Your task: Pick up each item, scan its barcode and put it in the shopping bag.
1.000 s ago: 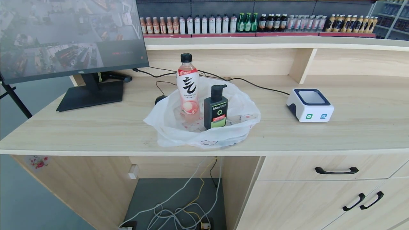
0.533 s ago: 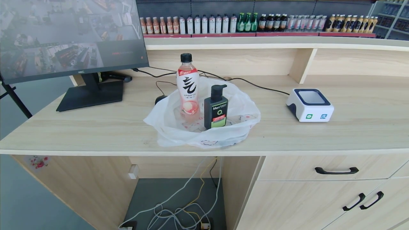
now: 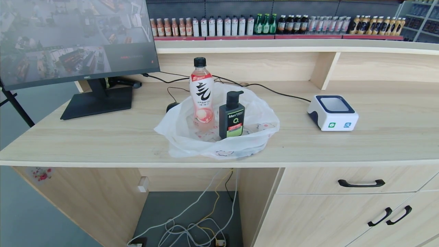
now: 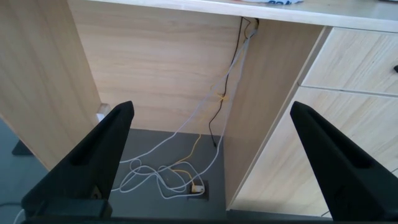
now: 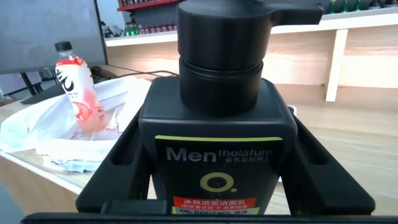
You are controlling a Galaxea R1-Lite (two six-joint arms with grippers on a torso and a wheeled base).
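Shopping bag (image 3: 264, 118), white and thin, lies spread wide on the pale wooden worktop (image 3: 85, 137), at the centre of the head view. Its rim is rolled down into a low nest. At the upper left of that frame a dark monitor (image 3: 75, 37) stands on its foot at the back of the worktop. At the right of the frame, well apart from the bag, sits the white barcode scanner (image 3: 332, 113) with its dark-rimmed window facing up.

Inside the bag a pink drink bottle (image 3: 201, 92) with a black cap stands upright. Just beside it, toward the right of the frame, a dark pump bottle (image 3: 232, 118) with a green label also stands upright.

In the right wrist view a pump bottle (image 5: 217, 143) of the same look sits upright between the fingers (image 5: 118, 174) of the right pincer (image 5: 219, 180), which press against its two sides. Whether it is the one standing in the bag, I cannot tell. Beyond it in that view the bag (image 5: 37, 130) holds the drink bottle (image 5: 74, 84), apart from the pincer.

The left pincer (image 4: 211, 109) hangs below the worktop's edge with its two dark fingers (image 4: 93, 162) spread wide and holding nothing. It faces the open bay under the worktop, where loose cables (image 4: 168, 177) lie on the floor. A small black mouse (image 3: 171, 107) rests on the worktop just behind the bag's left rim.
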